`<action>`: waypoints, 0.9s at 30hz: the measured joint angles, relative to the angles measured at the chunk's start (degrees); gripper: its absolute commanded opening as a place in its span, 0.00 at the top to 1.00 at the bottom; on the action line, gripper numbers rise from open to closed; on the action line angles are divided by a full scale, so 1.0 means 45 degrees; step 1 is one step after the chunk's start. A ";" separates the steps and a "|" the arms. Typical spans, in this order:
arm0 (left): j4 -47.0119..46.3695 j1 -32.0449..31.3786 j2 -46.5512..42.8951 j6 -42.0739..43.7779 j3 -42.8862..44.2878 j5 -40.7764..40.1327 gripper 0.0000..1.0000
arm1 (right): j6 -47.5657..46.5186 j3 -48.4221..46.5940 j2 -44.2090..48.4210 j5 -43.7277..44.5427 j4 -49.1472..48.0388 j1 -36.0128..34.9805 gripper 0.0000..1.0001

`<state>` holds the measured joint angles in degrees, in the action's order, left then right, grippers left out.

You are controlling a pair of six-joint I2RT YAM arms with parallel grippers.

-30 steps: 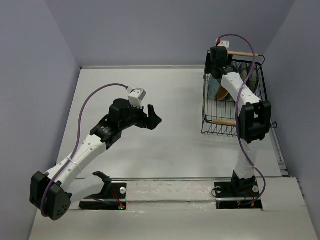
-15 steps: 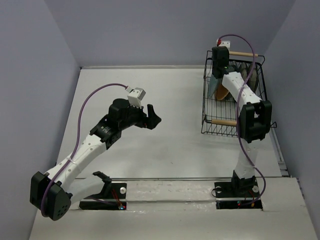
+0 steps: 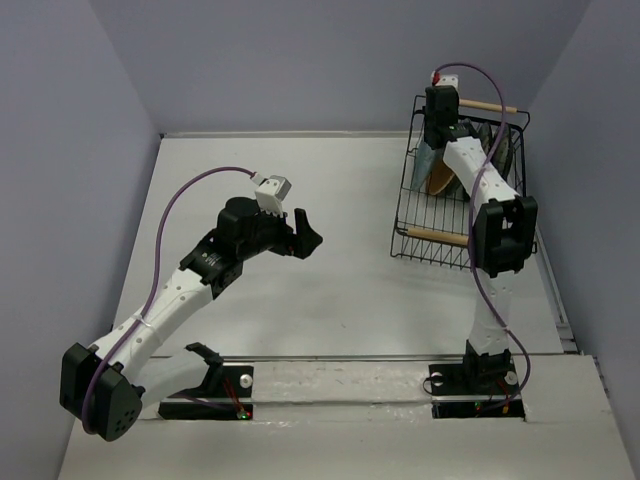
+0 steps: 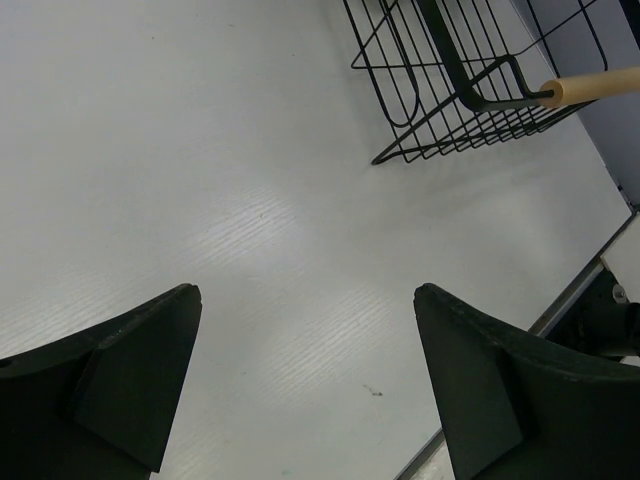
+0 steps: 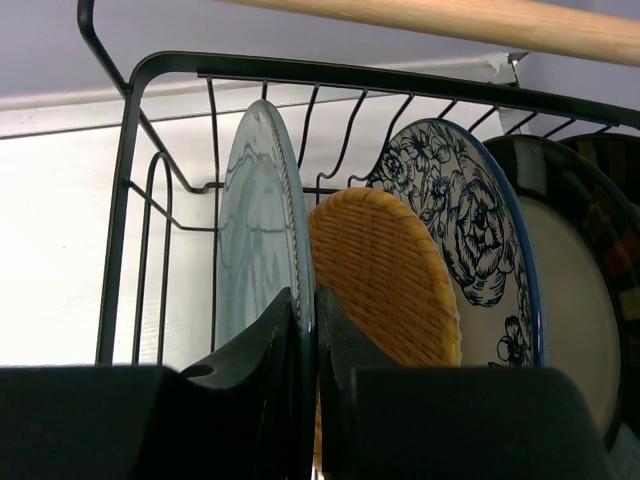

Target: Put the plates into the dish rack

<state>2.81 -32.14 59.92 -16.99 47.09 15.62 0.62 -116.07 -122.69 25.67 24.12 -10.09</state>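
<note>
Several plates [image 5: 460,230] upright in dish rack [image 3: 437,236] | right jaws pinching teal plate [image 5: 258,230] rim | left jaws spread above surface [image 4: 250,200]

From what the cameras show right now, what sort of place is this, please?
Probably a robot test cell, not a kitchen: plain lavender walls enclose a white table, the left arm and right arm are bolted at its near edge, and a wire dish rack holds plates.

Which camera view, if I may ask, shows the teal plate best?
The right wrist view: the teal plate stands upright in the dish rack, its rim between the jaws of the right gripper. The top external view shows just a sliver; the left wrist view, none.
</note>
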 measured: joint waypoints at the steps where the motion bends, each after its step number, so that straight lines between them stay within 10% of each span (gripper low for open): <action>1: 0.0000 0.0000 0.0005 0.0000 0.0000 0.0005 0.01 | -0.0087 -0.0029 -0.0024 -0.0024 -0.0019 0.0005 0.93; 13: 0.0000 0.0005 0.0019 0.0000 0.0000 0.0005 0.01 | -0.2069 -0.1394 -0.0865 -0.0355 -0.0029 0.0010 0.93; 27: 0.0000 0.0087 0.0253 0.0000 0.0000 0.0000 0.01 | -0.2390 -0.2477 -0.1812 0.0078 -0.1122 -0.0024 0.68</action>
<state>2.81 -31.75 61.06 -16.99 47.09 15.62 -10.13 -127.22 -130.85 26.02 19.07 -10.20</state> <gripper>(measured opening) 0.990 0.226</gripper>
